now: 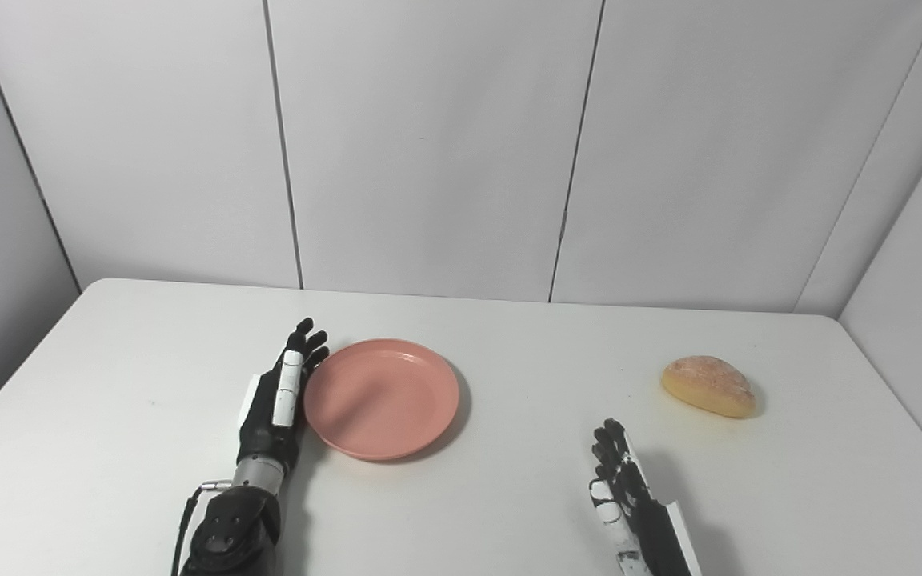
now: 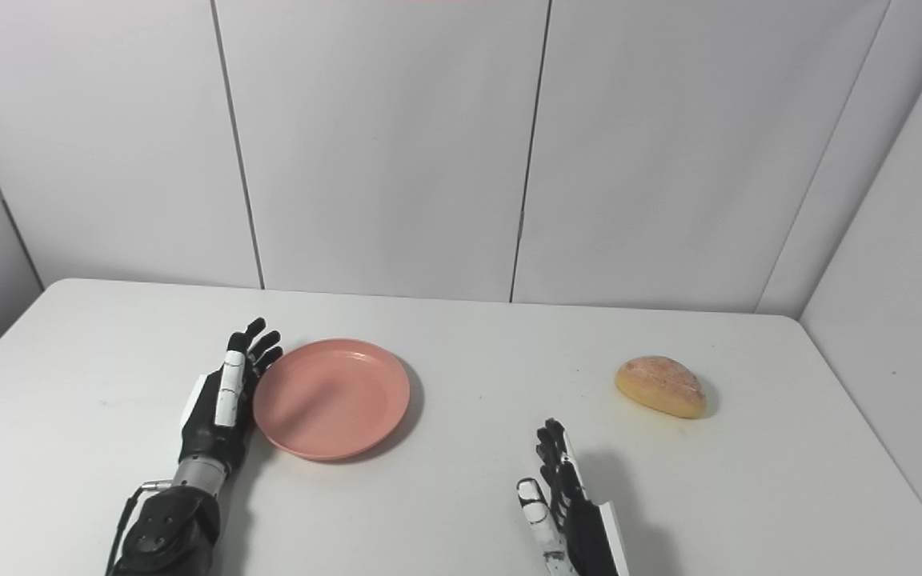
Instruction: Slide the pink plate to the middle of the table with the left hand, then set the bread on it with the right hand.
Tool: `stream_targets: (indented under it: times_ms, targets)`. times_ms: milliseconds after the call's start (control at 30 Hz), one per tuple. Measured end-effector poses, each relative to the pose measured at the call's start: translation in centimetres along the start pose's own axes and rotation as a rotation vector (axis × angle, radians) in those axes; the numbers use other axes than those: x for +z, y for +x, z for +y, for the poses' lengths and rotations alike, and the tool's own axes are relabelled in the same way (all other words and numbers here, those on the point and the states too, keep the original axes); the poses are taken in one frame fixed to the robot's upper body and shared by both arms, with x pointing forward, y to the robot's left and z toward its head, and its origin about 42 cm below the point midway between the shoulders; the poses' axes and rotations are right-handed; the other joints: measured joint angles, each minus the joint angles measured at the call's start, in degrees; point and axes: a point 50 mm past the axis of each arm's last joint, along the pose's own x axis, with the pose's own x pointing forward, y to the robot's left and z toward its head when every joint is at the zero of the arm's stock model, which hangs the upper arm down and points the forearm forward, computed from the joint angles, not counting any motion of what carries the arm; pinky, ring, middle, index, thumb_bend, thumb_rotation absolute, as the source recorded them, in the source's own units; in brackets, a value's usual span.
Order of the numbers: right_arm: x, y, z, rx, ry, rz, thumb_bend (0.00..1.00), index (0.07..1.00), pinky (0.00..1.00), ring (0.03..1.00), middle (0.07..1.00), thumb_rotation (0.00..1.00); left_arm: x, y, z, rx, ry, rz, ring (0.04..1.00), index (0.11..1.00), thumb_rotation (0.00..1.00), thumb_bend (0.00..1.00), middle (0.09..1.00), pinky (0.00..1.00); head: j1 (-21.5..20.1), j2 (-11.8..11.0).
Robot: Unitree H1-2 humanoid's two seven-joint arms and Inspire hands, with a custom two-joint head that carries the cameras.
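A pink plate (image 1: 381,398) lies on the white table (image 1: 509,336), left of its middle. My left hand (image 1: 281,392) stands edge-on against the plate's left rim, fingers straight and apart, holding nothing. A golden bread roll (image 1: 709,386) lies on the table at the right. My right hand (image 1: 629,496) is open and empty near the front edge, fingers straight, well short of the bread and to its left. The same scene shows in the right eye view: plate (image 2: 331,398), bread (image 2: 661,386), left hand (image 2: 222,396), right hand (image 2: 565,504).
White wall panels (image 1: 429,144) close off the back and both sides of the table. The table's right edge (image 1: 901,400) runs close to the bread.
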Motion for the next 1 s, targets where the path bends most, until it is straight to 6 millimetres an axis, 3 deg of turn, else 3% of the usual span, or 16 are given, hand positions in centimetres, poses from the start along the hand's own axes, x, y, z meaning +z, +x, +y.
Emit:
stream_targets:
  times_ms: [233, 467, 667, 833, 1000]
  targets:
    - [0.0, 0.0, 0.8, 0.01, 0.01, 0.0, 0.64, 0.99, 1.0, 0.985, 0.973, 0.87, 0.0, 0.2, -0.7, -0.023, 0.007, 0.0, 0.915, 0.919, 1.0, 0.79, 0.917, 0.93, -1.41, 0.0]
    - [0.0, 0.1, 1.1, 0.013, 0.017, 0.001, 0.65, 0.997, 1.0, 0.988, 0.979, 0.88, -0.2, 0.5, -2.6, -0.064, 0.011, 0.002, 0.916, 0.926, 1.0, 0.8, 0.925, 0.92, -2.02, 0.0]
    - [0.0, 0.1, 1.1, 0.015, 0.018, 0.0, 0.64, 1.0, 1.0, 0.991, 0.982, 0.88, -0.3, 0.5, -3.9, -0.092, 0.003, 0.006, 0.926, 0.935, 1.0, 0.81, 0.928, 0.98, -1.5, 0.44]
    - [0.0, 0.1, 1.1, 0.015, 0.017, 0.0, 0.66, 0.998, 1.0, 0.989, 0.979, 0.88, -0.4, 0.4, -4.9, -0.112, 0.015, 0.002, 0.875, 0.891, 1.0, 0.77, 0.885, 0.88, -1.32, 0.35]
    - [0.0, 0.2, 1.2, 0.016, 0.014, 0.0, 0.67, 0.997, 1.0, 0.988, 0.978, 0.88, -0.5, 0.3, -7.0, -0.124, -0.006, -0.01, 0.879, 0.882, 1.0, 0.75, 0.894, 0.9, -1.41, 0.35]
